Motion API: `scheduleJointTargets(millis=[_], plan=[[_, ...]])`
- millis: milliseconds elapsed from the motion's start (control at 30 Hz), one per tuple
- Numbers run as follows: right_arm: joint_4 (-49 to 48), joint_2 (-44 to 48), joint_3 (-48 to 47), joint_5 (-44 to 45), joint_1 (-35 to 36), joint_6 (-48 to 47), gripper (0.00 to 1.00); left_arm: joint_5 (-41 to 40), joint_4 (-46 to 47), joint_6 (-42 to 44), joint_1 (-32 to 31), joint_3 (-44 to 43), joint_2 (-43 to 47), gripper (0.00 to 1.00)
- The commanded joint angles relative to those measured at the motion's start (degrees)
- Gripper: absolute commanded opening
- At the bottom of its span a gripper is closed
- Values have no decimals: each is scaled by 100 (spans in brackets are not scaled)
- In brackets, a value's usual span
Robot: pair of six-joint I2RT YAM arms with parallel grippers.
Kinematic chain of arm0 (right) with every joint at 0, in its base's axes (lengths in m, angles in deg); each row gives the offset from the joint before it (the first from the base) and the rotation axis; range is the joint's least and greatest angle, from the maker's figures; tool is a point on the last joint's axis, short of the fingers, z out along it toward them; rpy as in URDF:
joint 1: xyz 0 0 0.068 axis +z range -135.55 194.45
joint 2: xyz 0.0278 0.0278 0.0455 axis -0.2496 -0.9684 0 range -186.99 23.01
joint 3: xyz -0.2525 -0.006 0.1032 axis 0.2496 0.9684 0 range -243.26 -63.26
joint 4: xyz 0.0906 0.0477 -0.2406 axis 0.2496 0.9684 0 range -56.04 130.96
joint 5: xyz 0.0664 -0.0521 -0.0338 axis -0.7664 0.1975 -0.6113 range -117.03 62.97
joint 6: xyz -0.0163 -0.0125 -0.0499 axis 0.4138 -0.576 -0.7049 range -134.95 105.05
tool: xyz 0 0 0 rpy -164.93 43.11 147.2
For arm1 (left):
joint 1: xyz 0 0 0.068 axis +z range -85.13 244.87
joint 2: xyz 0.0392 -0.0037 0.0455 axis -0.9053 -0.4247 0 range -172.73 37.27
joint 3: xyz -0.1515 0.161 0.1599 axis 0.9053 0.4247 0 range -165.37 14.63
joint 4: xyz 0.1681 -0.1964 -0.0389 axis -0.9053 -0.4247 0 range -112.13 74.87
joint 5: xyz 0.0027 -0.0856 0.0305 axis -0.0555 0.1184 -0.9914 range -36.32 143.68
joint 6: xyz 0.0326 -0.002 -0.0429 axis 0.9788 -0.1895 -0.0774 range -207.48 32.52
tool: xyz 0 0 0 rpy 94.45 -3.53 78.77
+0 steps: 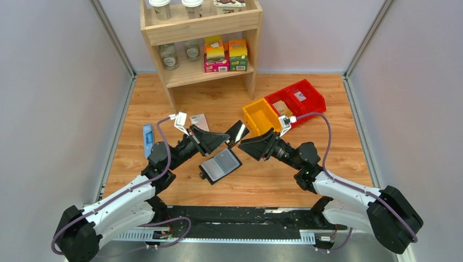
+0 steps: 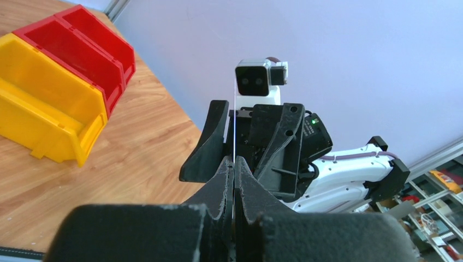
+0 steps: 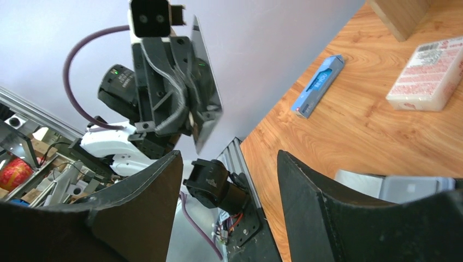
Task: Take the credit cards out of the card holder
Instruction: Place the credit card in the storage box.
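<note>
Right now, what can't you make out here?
1. Holder pockets, full or empty: top view, too small, glare.
2. Card print: edge-on in left wrist view, glare in right wrist view.
3. Holder in right wrist view: mostly cut off by right claw finger and bottom edge.

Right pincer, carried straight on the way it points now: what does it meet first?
Probably the credit card held aloft in the shut left pincer, just ahead of the open right pincer; depth is uncertain.
</note>
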Motion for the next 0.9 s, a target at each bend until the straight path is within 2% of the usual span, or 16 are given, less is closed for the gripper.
scheduleJointTargets(millis=[0,267,333,467,533,567,600,633,667,700,733,800,867], plan=[[-905,-125,-345,53,34,181,65,-146,535,-195,-105,99,-164,0],[-844,-169,-442,237,34,129,51,-234,764,-345,-159,178,-375,0],[-800,-160,-407,325,34,111,37,-234,773,-362,-159,186,-384,0],[-616,-99,-337,483,25,67,0,-444,624,-398,-159,283,-279,0],[-309,24,-345,624,17,-29,0,-612,221,-328,-159,257,-104,9],[-99,111,-354,686,8,-99,0,-725,-181,-206,-159,231,-33,21],[147,225,-354,773,-18,-196,0,-796,-420,22,-150,117,150,27],[428,348,-363,905,-45,-283,0,-945,-1153,146,-150,20,387,38],[709,489,-389,1010,-89,-380,0,-1077,-1535,443,-150,-189,485,42],[1060,655,-433,1133,-159,-512,0,-1339,-2374,611,-150,-322,730,51],[1377,753,-494,1256,-229,-565,0,-1472,-2756,839,-150,-523,828,57],[2324,911,-687,1625,-413,-688,0,-1964,-4360,1139,-150,-857,1171,65],[3187,956,-872,1837,-685,-776,0,-2413,-5407,1402,-150,-1270,1408,71]])
